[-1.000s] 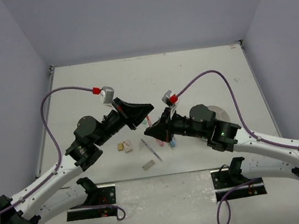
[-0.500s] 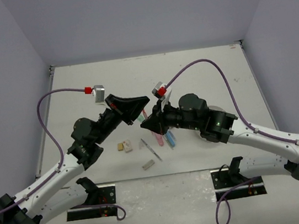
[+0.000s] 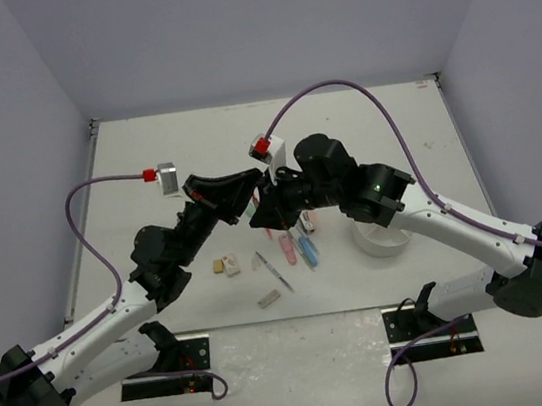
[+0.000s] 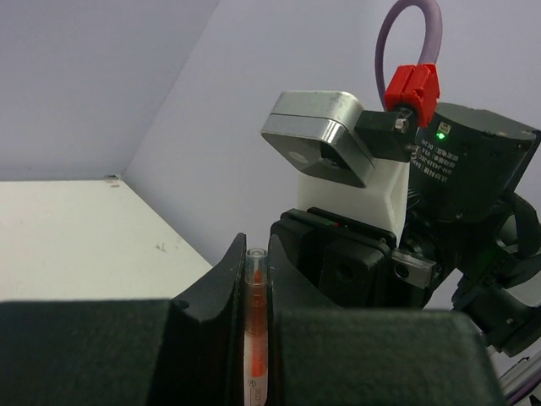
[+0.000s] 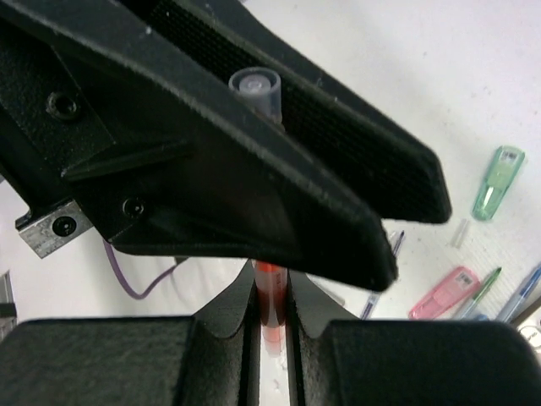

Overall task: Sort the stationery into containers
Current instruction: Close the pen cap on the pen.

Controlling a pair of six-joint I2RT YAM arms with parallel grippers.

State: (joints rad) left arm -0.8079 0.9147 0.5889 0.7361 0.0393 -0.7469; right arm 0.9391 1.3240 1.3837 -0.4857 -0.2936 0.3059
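Top: left gripper [image 3: 246, 196] and right gripper [image 3: 266, 214] meet tip to tip above the loose stationery [image 3: 288, 253] mid-table [image 3: 144, 160]. Cup [image 3: 385, 239] sits just right of the pile, partly hidden.
Left wrist: left fingers pinch a red-ink pen [image 4: 255, 330], with the right gripper dead ahead.
Right wrist: right fingers clamp the same pen's other end. Green piece [image 5: 497, 182] and pink piece [image 5: 445, 293] lie on the table below.

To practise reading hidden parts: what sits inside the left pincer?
A clear pen with red ink, clamped; its middle is hidden by the left pincer.
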